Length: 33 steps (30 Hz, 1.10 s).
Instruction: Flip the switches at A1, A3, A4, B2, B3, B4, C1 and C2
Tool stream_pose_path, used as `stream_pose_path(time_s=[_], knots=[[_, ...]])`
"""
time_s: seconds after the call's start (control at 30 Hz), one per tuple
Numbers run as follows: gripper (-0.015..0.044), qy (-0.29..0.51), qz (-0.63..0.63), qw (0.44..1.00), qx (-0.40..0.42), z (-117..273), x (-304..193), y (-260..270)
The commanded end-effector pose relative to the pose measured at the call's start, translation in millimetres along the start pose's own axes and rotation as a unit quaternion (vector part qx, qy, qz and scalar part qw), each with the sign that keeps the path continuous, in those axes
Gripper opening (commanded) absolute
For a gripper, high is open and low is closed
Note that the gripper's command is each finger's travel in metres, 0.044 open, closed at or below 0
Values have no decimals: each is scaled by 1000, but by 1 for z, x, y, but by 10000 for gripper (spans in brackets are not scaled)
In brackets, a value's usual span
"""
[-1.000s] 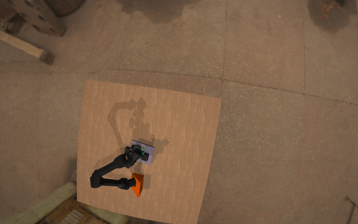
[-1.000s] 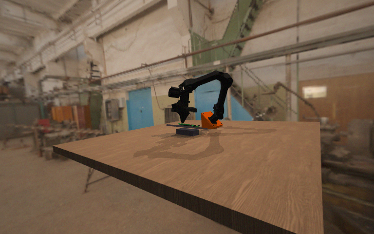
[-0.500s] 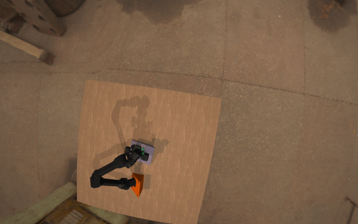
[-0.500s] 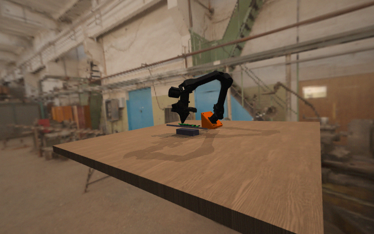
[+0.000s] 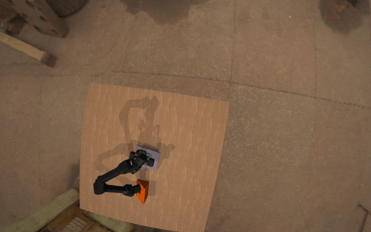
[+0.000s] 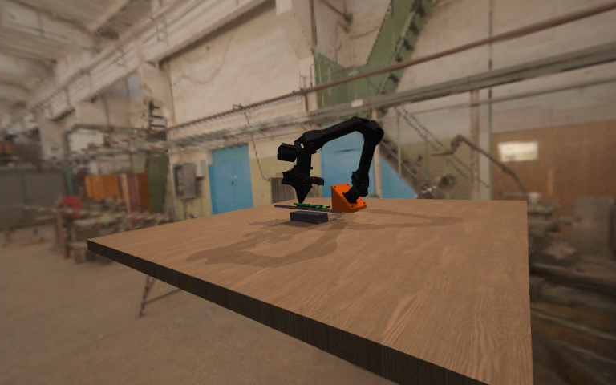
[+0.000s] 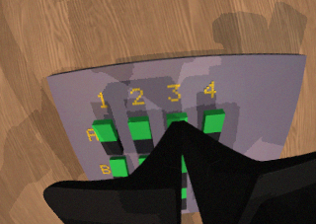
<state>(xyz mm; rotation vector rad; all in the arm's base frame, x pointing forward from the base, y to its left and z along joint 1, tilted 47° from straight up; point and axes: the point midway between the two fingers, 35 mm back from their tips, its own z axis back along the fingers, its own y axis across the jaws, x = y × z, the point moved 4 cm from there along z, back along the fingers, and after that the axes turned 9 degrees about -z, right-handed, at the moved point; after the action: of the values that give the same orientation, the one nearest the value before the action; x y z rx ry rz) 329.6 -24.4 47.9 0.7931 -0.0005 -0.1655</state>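
Observation:
The lilac switch panel (image 5: 156, 157) (image 7: 276, 96) carries green-and-black rocker switches, with yellow numbers 1 to 4 and letters A and B showing in the wrist view. Switches A1 (image 7: 105, 130), A2 (image 7: 139, 128) and A4 (image 7: 214, 121) show green far parts and black near parts. Switch A3 (image 7: 177, 117) shows only a green strip beyond the fingertips. Switch B1 (image 7: 118, 167) shows green. My gripper (image 6: 301, 202) (image 7: 178, 127) is shut and empty, pointing down with its tip at A3; contact cannot be told. The fingers hide most of rows B and C. Exact tilts are unclear.
The panel stands on a dark block (image 6: 308, 217) on the wooden table (image 5: 193, 143) (image 6: 397, 267). The orange arm base (image 5: 143, 191) (image 6: 345, 199) is close to the panel's near side. The arm casts shadows over the panel and table.

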Motion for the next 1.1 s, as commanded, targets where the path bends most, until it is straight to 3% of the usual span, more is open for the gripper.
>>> stream_pose_path(time_s=[0.0, 0.73, 0.9, 1.07], knots=[[0, -1, -1, 1000, 3, -1, 0, 0], [0, -1, -1, 1000, 3, -4, 0, 0], [0, -12, -2, 1000, 3, 57, -3, -1], [0, -13, -2, 1000, 3, 61, -3, -1]])
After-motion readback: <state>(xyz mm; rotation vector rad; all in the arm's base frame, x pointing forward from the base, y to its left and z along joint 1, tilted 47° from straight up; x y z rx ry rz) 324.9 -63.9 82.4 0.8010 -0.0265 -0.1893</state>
